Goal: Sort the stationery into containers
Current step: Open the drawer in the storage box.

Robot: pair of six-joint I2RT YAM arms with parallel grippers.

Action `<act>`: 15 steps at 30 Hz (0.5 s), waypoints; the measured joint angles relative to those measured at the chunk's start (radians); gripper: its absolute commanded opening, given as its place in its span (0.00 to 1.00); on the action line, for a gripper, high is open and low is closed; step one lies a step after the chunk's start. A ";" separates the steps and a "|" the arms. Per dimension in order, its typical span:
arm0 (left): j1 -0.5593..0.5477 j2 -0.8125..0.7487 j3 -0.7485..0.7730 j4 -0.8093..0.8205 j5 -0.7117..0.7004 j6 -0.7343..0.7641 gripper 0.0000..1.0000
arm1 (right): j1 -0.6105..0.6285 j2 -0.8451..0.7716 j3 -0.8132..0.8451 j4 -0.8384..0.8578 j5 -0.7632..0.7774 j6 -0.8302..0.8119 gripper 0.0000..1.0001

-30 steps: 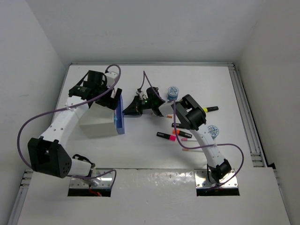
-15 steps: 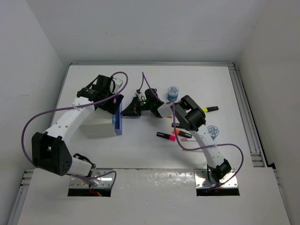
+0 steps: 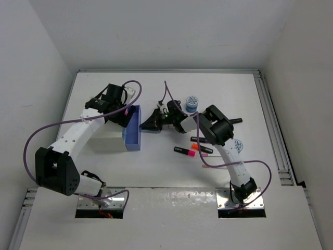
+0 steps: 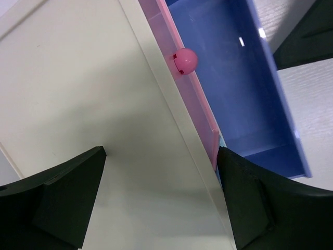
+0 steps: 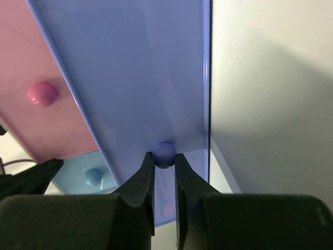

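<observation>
Knob (image 5: 164, 151) of blue drawer (image 5: 140, 78), half hidden within right gripper (image 5: 164, 159)

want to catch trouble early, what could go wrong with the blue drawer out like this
The right gripper pinches the small round knob of the blue plastic drawer with just its tips and could slip. The left gripper stands open over the white cabinet, so a pull might drag it.

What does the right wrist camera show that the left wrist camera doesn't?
Only the right wrist view: the right gripper pinching the round knob of the blue drawer. Only the left wrist view: the left gripper open over the white cabinet, and the drawer's inside, bare where visible. Both: the blue drawer pulled out, and the pink knob.
</observation>
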 measured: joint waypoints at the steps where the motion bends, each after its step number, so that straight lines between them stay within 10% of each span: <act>1: 0.003 0.000 0.000 0.002 0.000 0.000 0.94 | -0.007 -0.006 -0.013 0.005 0.000 0.000 0.00; 15: 0.032 0.012 -0.001 0.035 0.002 -0.003 0.95 | -0.086 -0.075 -0.137 0.027 0.008 -0.012 0.00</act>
